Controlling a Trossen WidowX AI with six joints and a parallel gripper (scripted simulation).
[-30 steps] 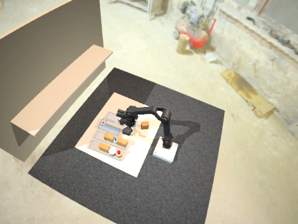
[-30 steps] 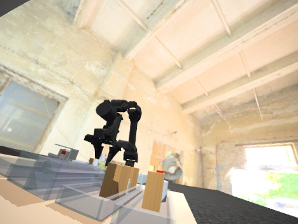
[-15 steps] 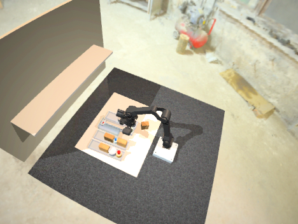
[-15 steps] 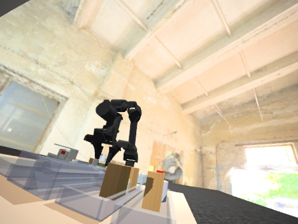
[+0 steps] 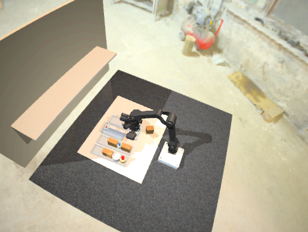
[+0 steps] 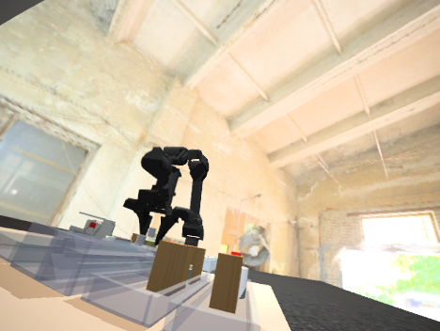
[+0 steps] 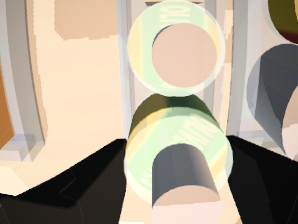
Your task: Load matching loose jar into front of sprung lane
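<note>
My gripper [image 5: 135,130] [image 6: 151,236] [image 7: 175,147] is shut on a jar with a pale green top and a grey knob. This held jar [image 7: 175,126] is between both fingers in the wrist view, at the front end of the sprung lane [image 5: 112,132] [image 7: 124,75]. A matching jar [image 7: 184,55] stands in that lane just beyond it. The two tops nearly meet in the view. Whether the jars touch, and whether the held one rests on the lane floor, cannot be told. The pusher plate is not clearly visible. A red mark [image 5: 106,126] [image 6: 92,225] shows at the lane's back end.
Neighbouring lanes hold orange-brown blocks [image 5: 112,142] [image 6: 176,265], a white jar [image 5: 116,156] and a red-topped jar [image 5: 122,159]. A loose block [image 5: 149,129] lies on the robot's side. In the wrist view, a plain grey-white cylinder [image 7: 274,85] stands to the right, near my right finger.
</note>
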